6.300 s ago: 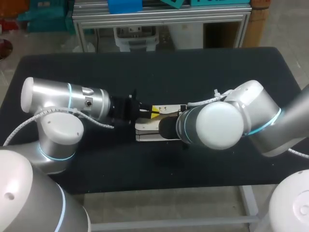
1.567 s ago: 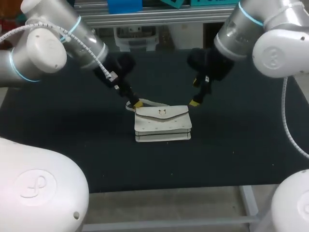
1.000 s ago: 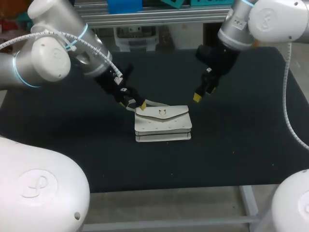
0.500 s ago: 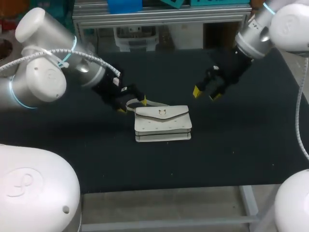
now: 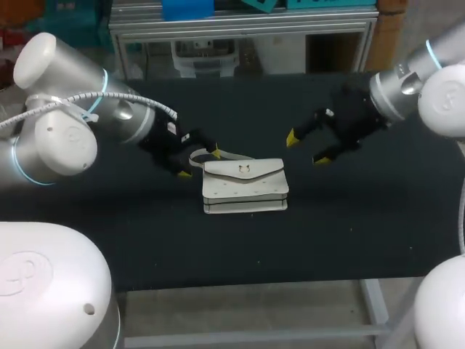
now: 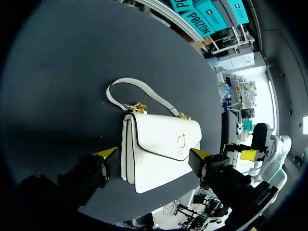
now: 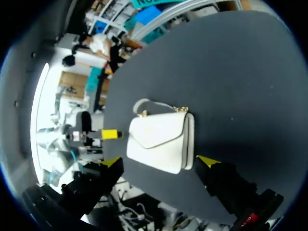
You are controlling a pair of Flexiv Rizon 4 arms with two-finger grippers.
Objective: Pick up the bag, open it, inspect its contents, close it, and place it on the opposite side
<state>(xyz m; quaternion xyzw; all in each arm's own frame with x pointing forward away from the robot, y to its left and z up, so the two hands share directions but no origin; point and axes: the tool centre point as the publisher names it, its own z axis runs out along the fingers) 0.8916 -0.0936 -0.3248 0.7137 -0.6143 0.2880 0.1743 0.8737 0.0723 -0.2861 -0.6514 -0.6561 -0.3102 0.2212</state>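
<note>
Overhead, a white leather flap handbag (image 5: 245,186) lies mid-way on the black table (image 5: 349,240). The left gripper (image 5: 200,162), fingers wide, is just left of it, and the right gripper (image 5: 305,148), also wide, is far-right, apart. Each wrist view shows the handbag (image 6: 159,144) (image 7: 161,139) ahead of spread fingers.

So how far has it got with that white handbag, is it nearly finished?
Opening, checking and closing look finished: the bag lies flat on the table, flap shut. In hand: the left tool, open, sits beside its strap; the right tool, open, hangs apart from it. Left: lifting, moving it across.
</note>
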